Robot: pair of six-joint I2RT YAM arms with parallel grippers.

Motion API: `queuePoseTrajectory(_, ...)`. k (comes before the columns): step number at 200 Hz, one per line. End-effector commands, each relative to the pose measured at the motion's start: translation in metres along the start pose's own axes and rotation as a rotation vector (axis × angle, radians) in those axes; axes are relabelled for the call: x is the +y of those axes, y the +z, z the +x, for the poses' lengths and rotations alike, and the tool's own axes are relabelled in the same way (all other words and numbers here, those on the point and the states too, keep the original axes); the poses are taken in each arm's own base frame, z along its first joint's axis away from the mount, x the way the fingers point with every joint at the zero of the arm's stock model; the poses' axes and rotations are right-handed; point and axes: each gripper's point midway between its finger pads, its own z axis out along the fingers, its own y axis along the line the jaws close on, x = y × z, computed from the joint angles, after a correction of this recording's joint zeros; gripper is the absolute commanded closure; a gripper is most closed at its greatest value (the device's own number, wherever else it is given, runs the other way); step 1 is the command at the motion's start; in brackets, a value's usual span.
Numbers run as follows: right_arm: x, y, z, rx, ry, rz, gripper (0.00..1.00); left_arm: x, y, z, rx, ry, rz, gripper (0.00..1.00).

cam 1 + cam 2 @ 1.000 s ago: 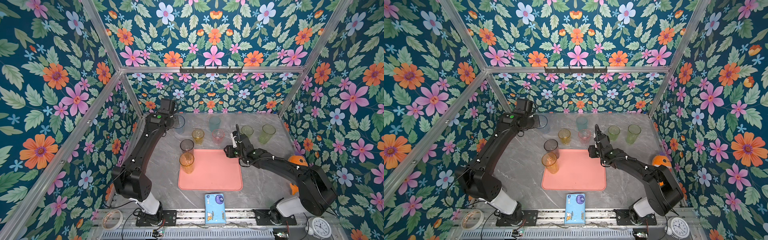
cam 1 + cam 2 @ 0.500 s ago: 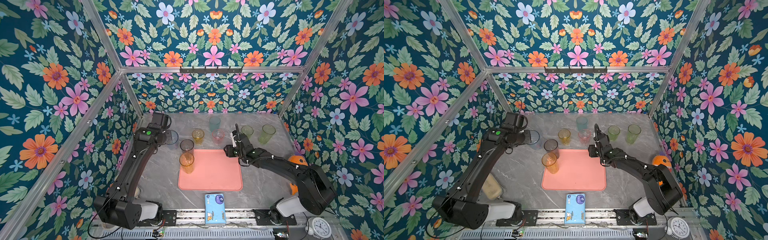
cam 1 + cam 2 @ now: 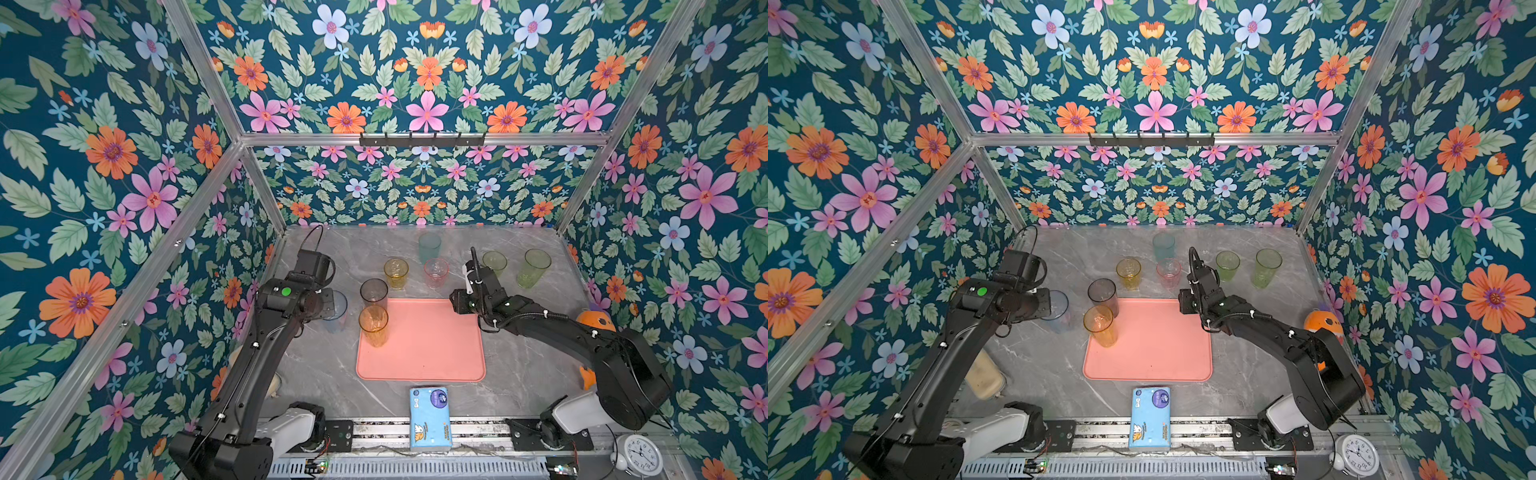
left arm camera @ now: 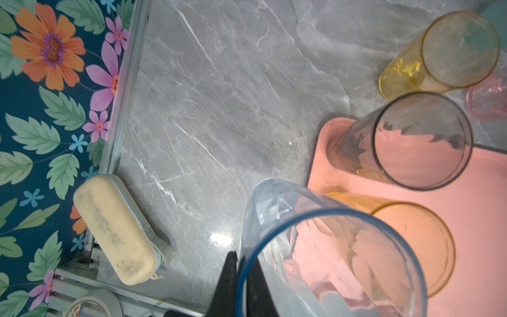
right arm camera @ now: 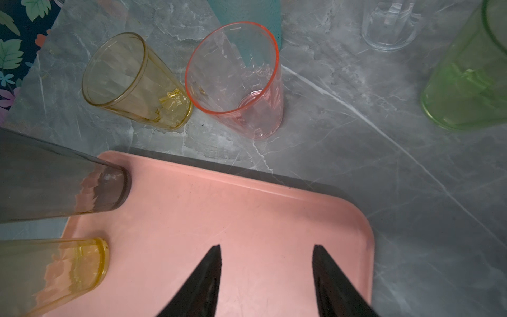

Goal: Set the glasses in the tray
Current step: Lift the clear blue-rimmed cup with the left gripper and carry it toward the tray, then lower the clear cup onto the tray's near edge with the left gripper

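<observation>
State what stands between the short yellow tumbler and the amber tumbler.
The smoky grey tumbler stands between the yellow tumbler and the amber tumbler, on the far left corner of the tray; both top views and the left wrist view show it.
</observation>
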Motion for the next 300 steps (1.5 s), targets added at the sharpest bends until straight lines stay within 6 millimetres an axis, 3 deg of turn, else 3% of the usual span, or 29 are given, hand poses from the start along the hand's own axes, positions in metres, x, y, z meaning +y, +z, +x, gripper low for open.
queuePoseTrajectory(1, -0.002, 0.001, -0.002, -0.002, -0.013, 0.015, 0.45, 0.000, 0.003, 0.022, 0.068, 0.043, 0.017, 1.00)
queuePoseTrajectory(52, -0.001, 0.005, -0.001, 0.011, -0.014, 0.017, 0.45, -0.010, 0.000, 0.047, 0.089, 0.064, 0.100, 1.00)
queuePoseTrajectory(134, -0.003, 0.008, -0.001, 0.012, -0.014, 0.029, 0.45, -0.018, 0.015, 0.085, 0.120, -0.022, 0.179, 1.00)
queuePoseTrajectory(198, -0.004, 0.014, -0.001, 0.026, -0.004, 0.046, 0.45, -0.022, 0.026, 0.098, 0.101, -0.063, 0.179, 1.00)
queuePoseTrajectory(300, -0.005, 0.014, 0.000, 0.029, -0.012, 0.048, 0.45, -0.045, 0.032, 0.104, 0.071, -0.054, 0.191, 1.00)
